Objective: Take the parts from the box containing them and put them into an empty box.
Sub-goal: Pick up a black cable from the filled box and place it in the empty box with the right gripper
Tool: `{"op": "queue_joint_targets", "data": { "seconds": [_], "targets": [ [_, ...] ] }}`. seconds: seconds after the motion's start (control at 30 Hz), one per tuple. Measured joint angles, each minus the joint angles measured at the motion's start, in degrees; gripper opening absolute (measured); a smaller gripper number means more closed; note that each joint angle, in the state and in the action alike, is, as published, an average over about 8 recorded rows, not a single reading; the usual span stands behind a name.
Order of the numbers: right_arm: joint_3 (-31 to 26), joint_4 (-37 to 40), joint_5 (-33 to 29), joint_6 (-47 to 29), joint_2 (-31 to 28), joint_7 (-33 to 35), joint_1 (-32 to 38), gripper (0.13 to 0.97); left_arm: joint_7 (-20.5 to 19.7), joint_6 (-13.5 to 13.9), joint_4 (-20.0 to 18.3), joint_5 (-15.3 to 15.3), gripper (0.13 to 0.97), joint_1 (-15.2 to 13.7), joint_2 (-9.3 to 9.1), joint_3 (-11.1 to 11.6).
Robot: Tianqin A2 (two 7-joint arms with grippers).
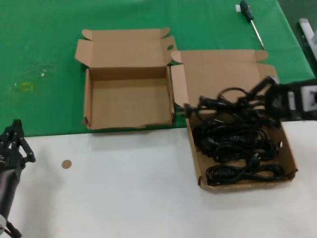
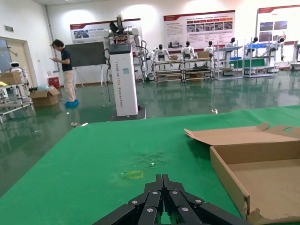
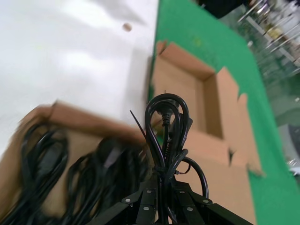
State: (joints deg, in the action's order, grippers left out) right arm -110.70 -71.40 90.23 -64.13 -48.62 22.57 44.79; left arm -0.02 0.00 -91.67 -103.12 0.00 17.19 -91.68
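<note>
The box containing the parts point(image 1: 292, 157) stands at the right, holding several looped black cord bundles point(image 1: 237, 148). My right gripper point(image 1: 261, 95) is shut on one cord bundle point(image 1: 218, 103) and holds it above that box's far end, its free end reaching toward the empty box point(image 1: 88, 101) in the middle. In the right wrist view my right gripper point(image 3: 164, 182) clamps the bundle point(image 3: 165, 126) over the cord box point(image 3: 89, 123), with the empty box point(image 3: 187, 89) beyond. My left gripper point(image 1: 17, 140) is shut and empty at the lower left, also in the left wrist view point(image 2: 162, 180).
A dark-handled screwdriver point(image 1: 250, 19) lies on the green cloth point(image 1: 44, 44) at the back right. A small brown disc point(image 1: 66, 164) lies on the white table point(image 1: 124, 188). The empty box's side wall point(image 2: 229, 176) shows in the left wrist view.
</note>
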Motion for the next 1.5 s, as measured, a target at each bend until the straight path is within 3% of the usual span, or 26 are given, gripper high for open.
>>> {"op": "queue_joint_targets", "data": {
  "seconds": [0.63,1.03,1.5],
  "targets": [
    [-6.4,0.4,-6.7,9.4,16.2,-7.0,6.1,0.183,0.0,0.0,0.0,0.0,0.152,0.0,0.00,0.0],
    [-10.0,9.8,-10.1,14.4,26.1,-5.8,10.1,0.182,0.0,0.0,0.0,0.0,0.152,0.0,0.00,0.0],
    [-11.2,23.9,-10.6,18.7,33.7,1.4,14.3,0.182,0.0,0.0,0.0,0.0,0.152,0.0,0.00,0.0]
  ]
}}
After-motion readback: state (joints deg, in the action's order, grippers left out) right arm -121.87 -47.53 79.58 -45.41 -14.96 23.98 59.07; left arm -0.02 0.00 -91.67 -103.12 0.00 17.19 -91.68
